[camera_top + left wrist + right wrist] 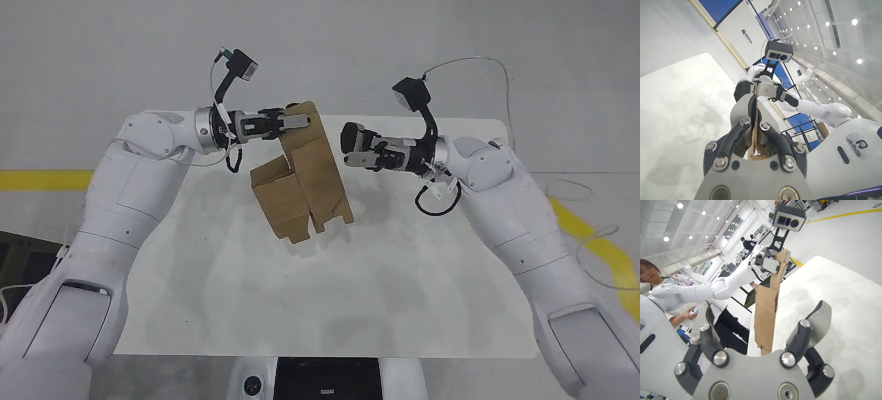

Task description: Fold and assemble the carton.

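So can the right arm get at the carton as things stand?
Probably yes: the right tool is open beside the carton with nothing between them. The left tool grips only its upper edge, leaving the near side free.

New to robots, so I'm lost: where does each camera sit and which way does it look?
Top view: above the arms, looking down at the table; both arms show.
Left wrist view: on that wrist, looking along the left gripper clamping the carton.
Right wrist view: on that wrist, past the open right gripper.
Shared: the carton.

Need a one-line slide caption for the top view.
Left end effector holds the carton over the table; right end effector open beside it.
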`<action>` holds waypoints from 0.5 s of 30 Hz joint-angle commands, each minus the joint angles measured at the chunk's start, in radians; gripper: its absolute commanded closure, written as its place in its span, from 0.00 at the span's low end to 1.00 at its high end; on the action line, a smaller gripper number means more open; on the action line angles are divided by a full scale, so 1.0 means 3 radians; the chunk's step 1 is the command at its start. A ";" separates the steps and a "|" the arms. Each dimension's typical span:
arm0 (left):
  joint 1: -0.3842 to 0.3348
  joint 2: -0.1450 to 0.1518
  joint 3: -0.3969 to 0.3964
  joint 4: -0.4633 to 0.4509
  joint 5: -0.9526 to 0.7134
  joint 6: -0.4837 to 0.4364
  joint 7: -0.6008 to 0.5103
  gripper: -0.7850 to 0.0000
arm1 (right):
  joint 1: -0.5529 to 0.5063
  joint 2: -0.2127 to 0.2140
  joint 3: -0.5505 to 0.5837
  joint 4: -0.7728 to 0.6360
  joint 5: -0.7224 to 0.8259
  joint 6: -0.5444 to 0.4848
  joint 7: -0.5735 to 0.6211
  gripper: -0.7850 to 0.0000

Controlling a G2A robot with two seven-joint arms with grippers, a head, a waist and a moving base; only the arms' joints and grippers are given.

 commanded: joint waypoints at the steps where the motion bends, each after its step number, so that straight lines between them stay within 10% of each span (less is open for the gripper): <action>1: -0.0024 -0.0014 0.0027 0.0017 -0.0022 -0.0011 0.0012 1.00 | 0.0105 0.0012 -0.0206 0.0017 0.0021 -0.0019 -0.0019 0.00; 11: -0.0071 -0.0023 0.0068 0.0063 -0.0041 -0.0031 0.0032 1.00 | 0.0492 0.0053 -0.0988 0.0295 0.0122 -0.0358 -0.0359 0.01; 15: -0.0067 -0.0018 0.0074 0.0077 -0.0060 -0.0021 0.0022 1.00 | 0.0596 0.0060 -0.1255 0.0375 0.0202 -0.0471 -0.0472 0.52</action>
